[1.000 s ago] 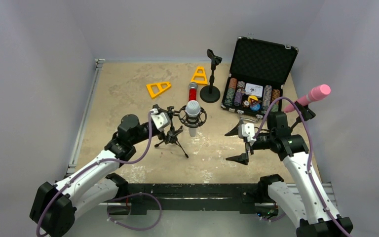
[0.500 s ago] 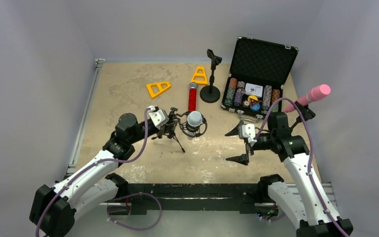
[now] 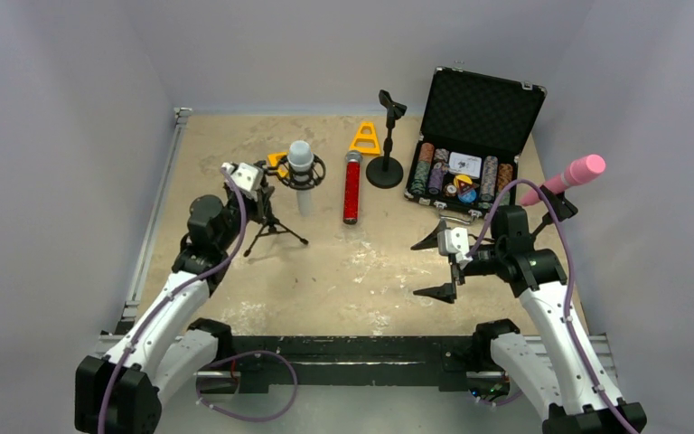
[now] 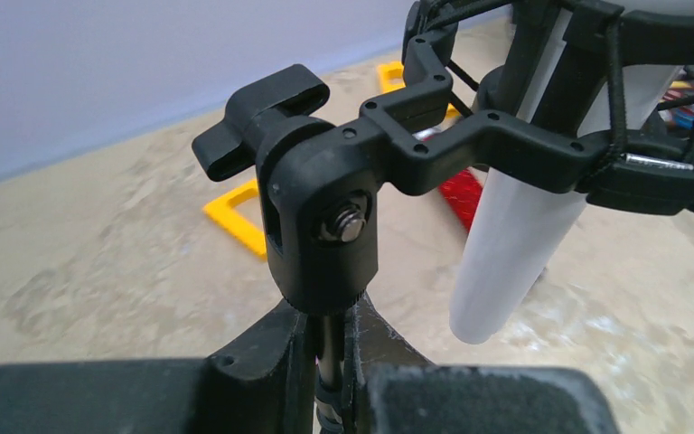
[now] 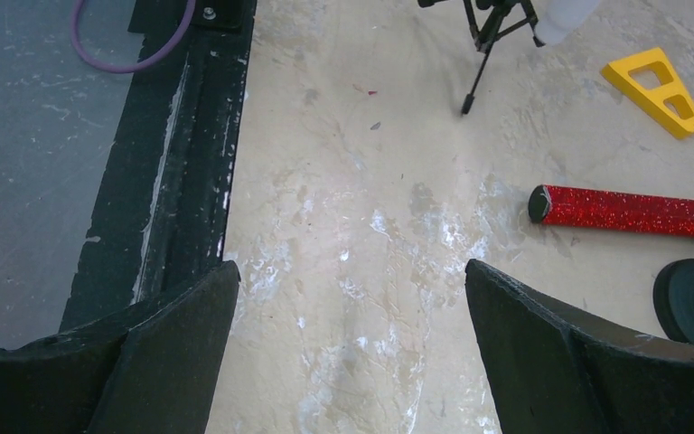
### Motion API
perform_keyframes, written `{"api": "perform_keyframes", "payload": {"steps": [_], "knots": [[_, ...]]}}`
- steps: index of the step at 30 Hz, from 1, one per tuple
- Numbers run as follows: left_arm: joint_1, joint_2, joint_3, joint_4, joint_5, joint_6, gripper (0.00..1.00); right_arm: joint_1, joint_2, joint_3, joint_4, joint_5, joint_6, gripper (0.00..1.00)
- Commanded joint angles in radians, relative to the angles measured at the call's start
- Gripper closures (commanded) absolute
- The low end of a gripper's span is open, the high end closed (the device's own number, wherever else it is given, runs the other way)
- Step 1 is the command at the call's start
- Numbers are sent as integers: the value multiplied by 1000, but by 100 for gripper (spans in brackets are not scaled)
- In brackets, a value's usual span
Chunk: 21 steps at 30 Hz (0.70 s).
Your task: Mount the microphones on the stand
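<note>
A white microphone [image 3: 301, 172] with a grey mesh head hangs in the shock mount of a small black tripod stand [image 3: 273, 226] at the back left. My left gripper [image 3: 257, 197] is shut on that stand's thin post. In the left wrist view the left gripper [image 4: 336, 362] pinches the post just under the swivel joint [image 4: 321, 217], with the white microphone's body [image 4: 511, 253] to the right. A glittery red microphone [image 3: 351, 190] lies flat mid-table. It also shows in the right wrist view as the red microphone [image 5: 628, 212]. A pink microphone [image 3: 571, 176] sits tilted in a holder at the right. My right gripper [image 3: 438, 267] hangs open over bare table.
A round-base black stand [image 3: 386, 145] with an empty clip stands at the back. An open case [image 3: 479, 108] of poker chips is at the back right. Two yellow triangles [image 3: 366, 138] lie near the back. The black rail [image 5: 190, 172] runs along the near edge.
My left gripper shut on the tripod stand's post and carried the stand, with the white microphone, from mid-table to the back left. The red microphone is now uncovered. The right arm stayed still.
</note>
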Motion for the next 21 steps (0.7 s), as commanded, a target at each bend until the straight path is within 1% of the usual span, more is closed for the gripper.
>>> {"api": "perform_keyframes", "payload": {"steps": [1,3,5,8,10,16,19,21], "knots": [[113,73,106,231,-136,-86,100,-1,-17,4,-4,-36,-4,1],[182,135,124,285,-135,-121,100,-1,-19,4,-3,-39,-5,1],[254,200,150,345,-97,-167,100,-1,-18,4,-6,-42,-6,1],[319,286,192,408,-88,-158,100,-1,-16,7,-12,-46,-11,1],[336,330,214,439,-94,-115,100,-1,-16,6,-13,-45,-12,1],[381,424,271,464,-147,11,100,-1,-12,9,-14,-45,-16,1],[394,454,282,475,-146,34,100,-1,-7,12,-16,-46,-16,1],[396,465,280,475,-121,32,100,-1,-5,12,-16,-44,-18,1]]}}
